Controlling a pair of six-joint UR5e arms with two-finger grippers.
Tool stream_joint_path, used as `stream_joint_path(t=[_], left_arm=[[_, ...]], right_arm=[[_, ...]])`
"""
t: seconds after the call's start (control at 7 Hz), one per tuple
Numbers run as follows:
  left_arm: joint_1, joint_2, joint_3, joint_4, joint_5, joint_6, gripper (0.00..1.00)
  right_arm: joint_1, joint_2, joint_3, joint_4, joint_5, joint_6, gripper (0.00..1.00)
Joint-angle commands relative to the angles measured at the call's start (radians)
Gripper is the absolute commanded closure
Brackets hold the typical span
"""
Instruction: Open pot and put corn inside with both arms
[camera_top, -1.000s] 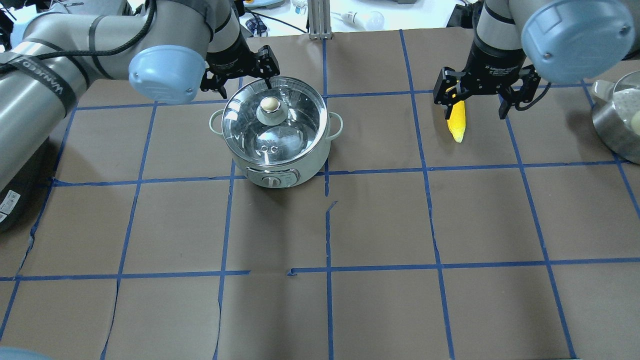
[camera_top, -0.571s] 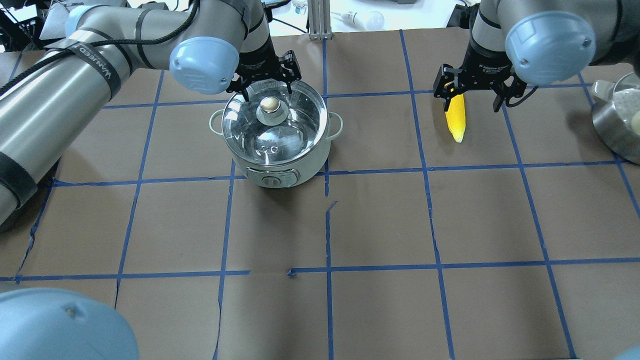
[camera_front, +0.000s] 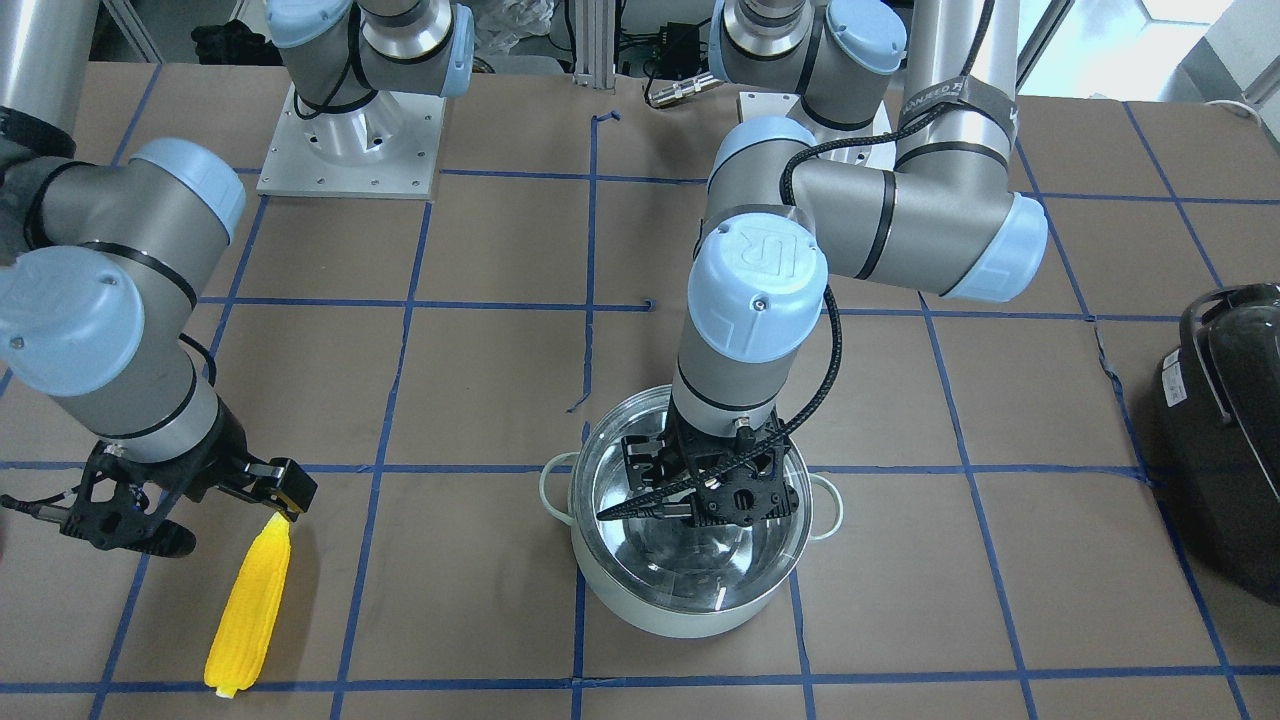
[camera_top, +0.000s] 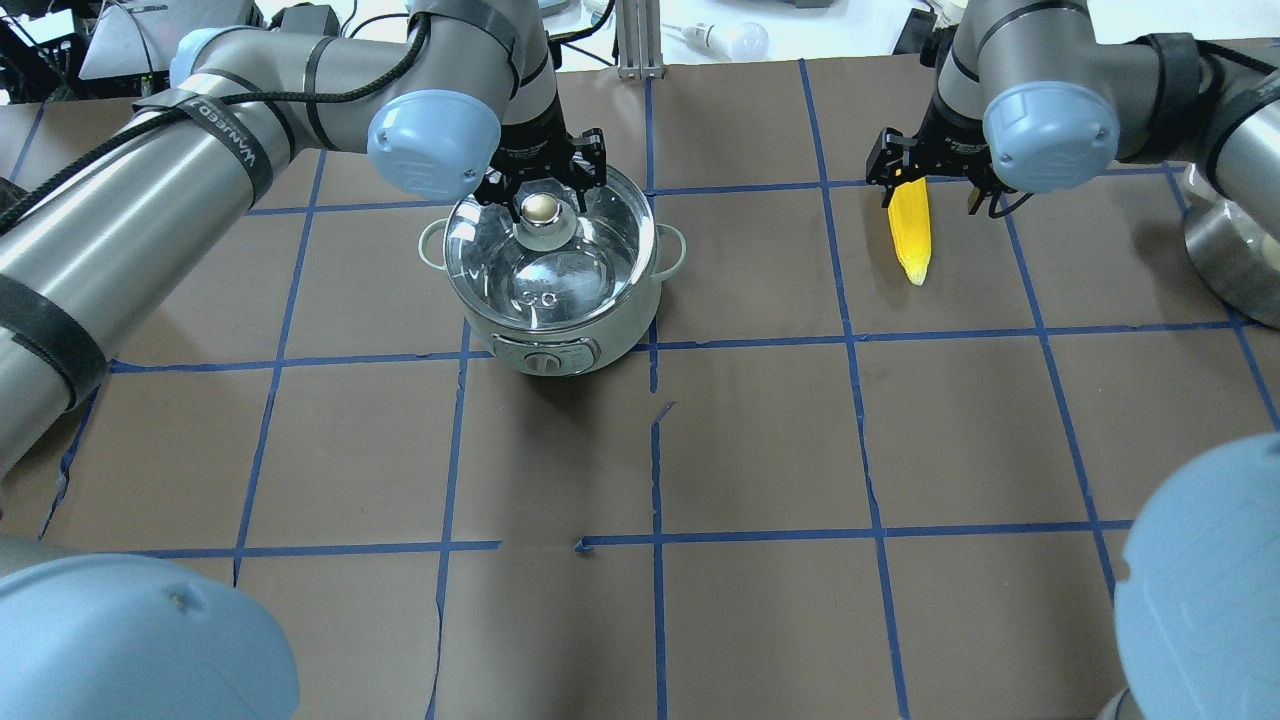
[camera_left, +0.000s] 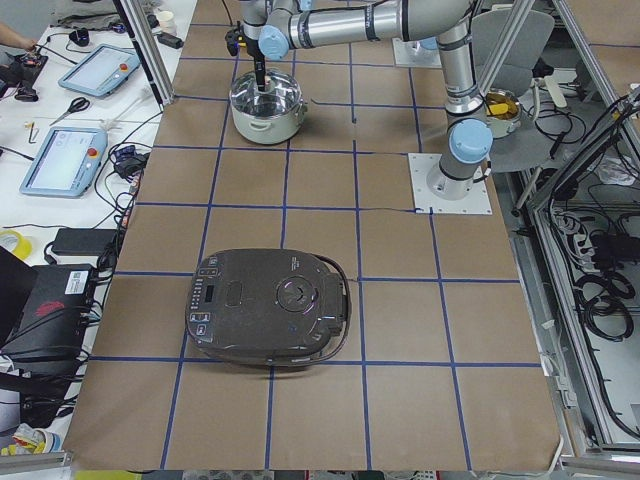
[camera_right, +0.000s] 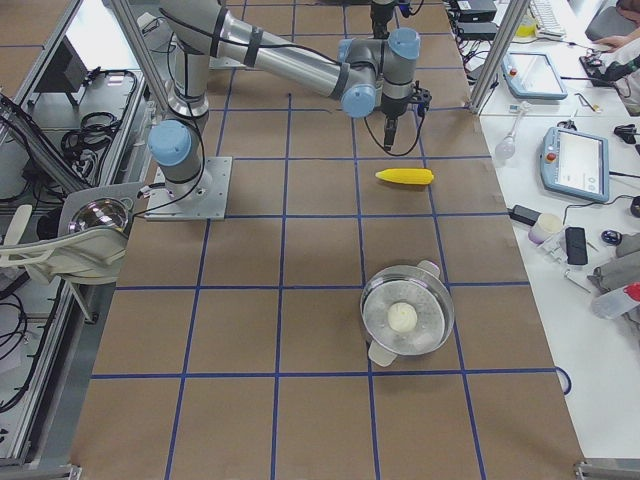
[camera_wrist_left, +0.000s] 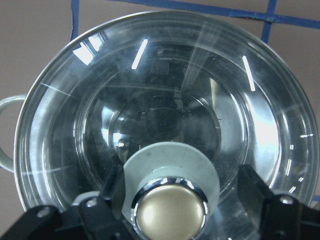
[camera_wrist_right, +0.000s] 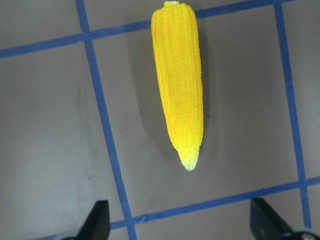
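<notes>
Your left gripper (camera_top: 541, 190) has moved in over the pot (camera_top: 545, 345) since a moment ago, and your right gripper (camera_top: 930, 195) has drawn closer above the corn (camera_top: 912, 235). From overhead, the left jaws stand either side of the knob (camera_top: 540, 209) of the glass lid (camera_top: 585, 260), which is on the pot. From the front, the corn lies flat on the table (camera_front: 480, 560), well apart from the pot. The right gripper is spread wide above it and holds nothing. Your left wrist camera shows that gripper open around the knob, not clamped. Your right wrist camera shows the corn lying beyond both fingertips (camera_wrist_right: 99, 220), untouched.
</notes>
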Motion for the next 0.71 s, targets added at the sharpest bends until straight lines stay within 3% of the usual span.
stream_joint_path(t=[0.0,0.14,0.57], left_arm=[[-0.001,0.003,-0.002,0.002,0.002,0.005,0.83],[-0.001,0.008,0.003,0.002,0.002,0.012,0.9],[0.007,0.036,0.055,-0.004,0.002,0.014,0.91]], right_arm=[[-0.017,0.109,-0.001,-0.12,0.0,-0.032,0.0],[-0.02,0.155,-0.004,-0.181,-0.001,-0.049,0.0],[-0.032,0.224,-0.009,-0.231,-0.001,-0.051,0.0]])
